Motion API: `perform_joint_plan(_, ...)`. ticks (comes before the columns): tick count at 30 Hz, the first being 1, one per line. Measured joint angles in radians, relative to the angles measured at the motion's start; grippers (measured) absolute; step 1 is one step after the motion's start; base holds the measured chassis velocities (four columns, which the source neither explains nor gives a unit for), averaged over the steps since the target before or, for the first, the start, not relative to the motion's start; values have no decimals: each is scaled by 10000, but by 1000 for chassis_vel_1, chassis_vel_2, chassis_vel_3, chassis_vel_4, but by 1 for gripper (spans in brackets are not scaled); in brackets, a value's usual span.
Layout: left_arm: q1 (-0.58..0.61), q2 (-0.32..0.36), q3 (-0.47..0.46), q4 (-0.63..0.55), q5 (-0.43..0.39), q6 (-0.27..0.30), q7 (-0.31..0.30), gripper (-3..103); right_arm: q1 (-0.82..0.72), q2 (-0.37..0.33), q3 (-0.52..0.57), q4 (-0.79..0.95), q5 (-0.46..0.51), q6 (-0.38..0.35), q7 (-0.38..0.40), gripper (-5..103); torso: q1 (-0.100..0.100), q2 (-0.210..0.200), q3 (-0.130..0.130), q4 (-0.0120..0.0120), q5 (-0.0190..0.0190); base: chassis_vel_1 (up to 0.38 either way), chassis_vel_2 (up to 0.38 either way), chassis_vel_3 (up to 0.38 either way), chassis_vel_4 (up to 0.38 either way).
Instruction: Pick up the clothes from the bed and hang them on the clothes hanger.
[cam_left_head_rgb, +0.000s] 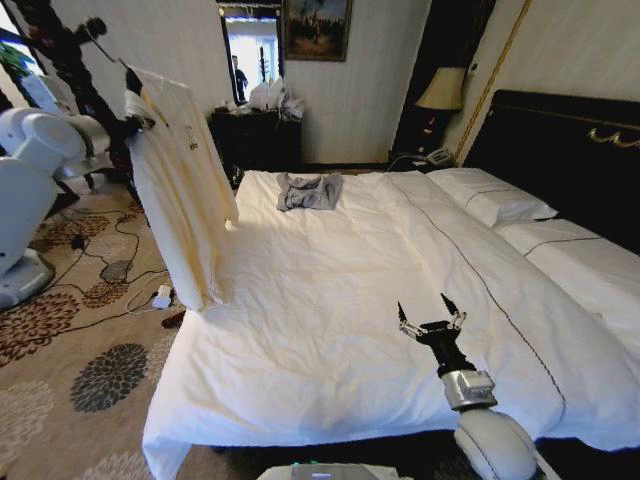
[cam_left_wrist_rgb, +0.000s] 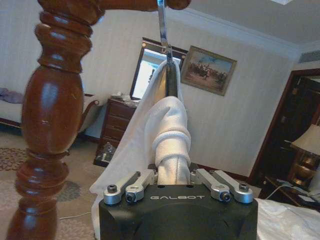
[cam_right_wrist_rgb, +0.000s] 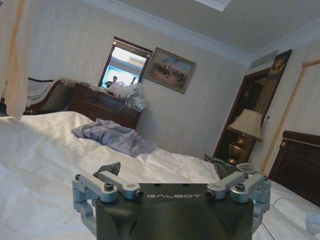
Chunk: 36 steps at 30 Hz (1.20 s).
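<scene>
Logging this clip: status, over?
Left gripper shut on the clothes, hanging beside the bed. Right gripper open over the bed. Nothing blocking.

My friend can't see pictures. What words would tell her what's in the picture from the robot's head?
A pale yellow shirt hangs up high beside a big white bed, held at the top by the robot's left hand. The robot's right hand hovers open above the near part of the bed. A small grey garment lies crumpled at the far end.

Left arm raised high at left, left gripper (cam_left_wrist_rgb: 172, 177) clamped closed. Right gripper (cam_left_head_rgb: 431, 318) low, forward, fingers spread apart.
</scene>
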Motion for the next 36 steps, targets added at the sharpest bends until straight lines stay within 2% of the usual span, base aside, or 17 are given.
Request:
perform_joint_plan(2, 1, 25, -74, -94, 82, 163, -93, 32, 80, -13, -71, -31, 3, -24, -1, 100, 0, 0, 0, 2, 0, 0, 0, 0, 0)
perform_joint_plan(3, 1, 25, -74, -94, 82, 163, -93, 32, 80, -13, -71, -31, 3, -24, -1, 100, 0, 0, 0, 2, 0, 0, 0, 0, 0)
perform_joint_plan(6, -22, 59, -112, -255, 435, 235, -151, 48, 122, -23, -139, -51, 6, -57, -1, 100, 0, 0, 1, -2, 0, 0, 0, 0, 0)
perform_joint_plan(9, -22, 116, -162, -429, 545, 235, -171, 54, 99, -26, -140, -66, 5, -58, -2, 100, 0, 0, 1, 1, -2, 0, 0, 0, 0)
perform_joint_plan(11, -20, 193, -249, -688, 650, 251, -248, 65, 92, -29, -137, -100, 2, -58, -2, 100, 0, 0, 1, -1, -1, 0, 0, 0, 0)
perform_joint_plan(12, -20, 193, -249, -688, 650, 251, -248, 65, 92, -29, -137, -100, 2, -58, -2, 100, 0, 0, 1, -1, -1, 0, 0, 0, 0)
perform_joint_plan(15, 9, 394, -337, -1140, 773, 406, -351, 81, 188, -71, -127, -170, 30, -59, -1, 100, 0, 0, 0, -1, 2, 0, 0, 0, 0)
perform_joint_plan(17, 42, 468, -366, -1261, 785, 464, -407, 81, 244, -93, -127, -184, 53, -75, 3, 100, 0, 0, 0, -1, 1, 0, 0, 0, 0)
perform_joint_plan(20, 283, 697, -664, -1494, 835, 661, -654, 96, 339, -152, -126, -214, 119, -132, 18, 100, 0, 0, 1, 0, 1, 0, 0, 0, 0)
perform_joint_plan(25, 1033, 1230, -1410, -1889, 1399, 1035, -748, 100, 393, -174, -139, -280, 143, -146, 26, 100, 1, 0, 0, -2, -1, 0, 0, 0, 0)
perform_joint_plan(27, 1883, 1613, -2262, -2337, 1542, 1129, -747, 100, 500, -172, -227, -338, 160, -182, 33, 100, 0, 0, 0, 6, -3, 0, 0, 0, 0)
perform_joint_plan(29, 2580, 2003, -2854, -2832, 1569, 1146, -774, 100, 642, -182, -340, -407, 174, -222, 39, 100, 0, 1, 0, 2, -3, 0, 0, 0, 0)
perform_joint_plan(32, 3168, 2360, -3331, -3245, 1657, 1080, -804, 100, 748, -189, -417, -466, 196, -263, 50, 100, 1, 0, 0, 3, -3, 0, 0, 0, 0)
perform_joint_plan(36, 3663, 2892, -3694, -4056, 1466, 626, -808, 100, 831, -127, -465, -606, 237, -269, 55, 100, 1, 0, 0, 1, 1, 0, 0, 0, 0)
